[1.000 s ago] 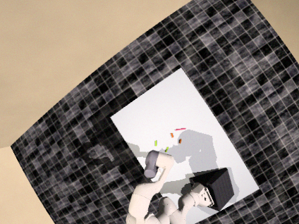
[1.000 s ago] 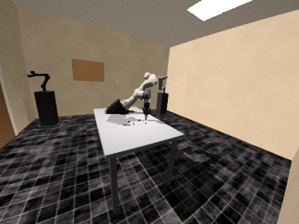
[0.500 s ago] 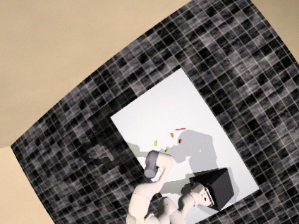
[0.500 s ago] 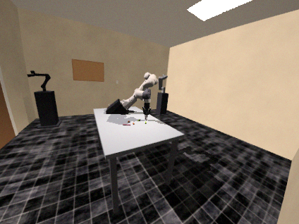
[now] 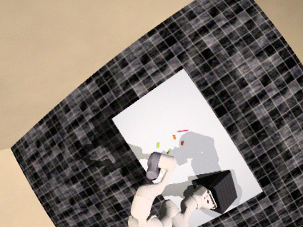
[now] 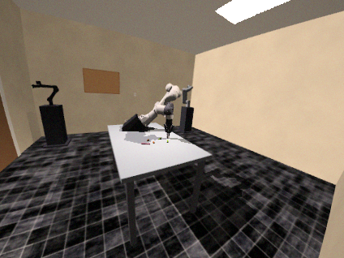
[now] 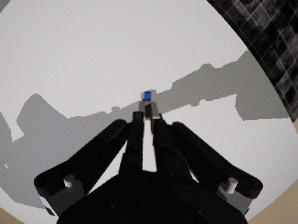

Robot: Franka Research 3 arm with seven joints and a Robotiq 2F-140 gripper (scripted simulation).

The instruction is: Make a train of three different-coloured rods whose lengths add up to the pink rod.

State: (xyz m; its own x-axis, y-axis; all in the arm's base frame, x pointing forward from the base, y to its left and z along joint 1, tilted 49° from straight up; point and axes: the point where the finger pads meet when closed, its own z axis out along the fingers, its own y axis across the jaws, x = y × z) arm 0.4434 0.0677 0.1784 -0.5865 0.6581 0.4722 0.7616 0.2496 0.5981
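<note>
Pink rod (image 5: 182, 130) (image 6: 145, 144), orange rods (image 5: 174, 137) (image 6: 153, 142), lime rods (image 5: 158, 145) (image 6: 167, 141) apart; blue rod (image 7: 147, 95) small.

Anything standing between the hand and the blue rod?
Nothing visible. In the wrist view the blue rod shows right at the tips of the hand, with no other rod between. Whether it is gripped, I can't tell.
</note>
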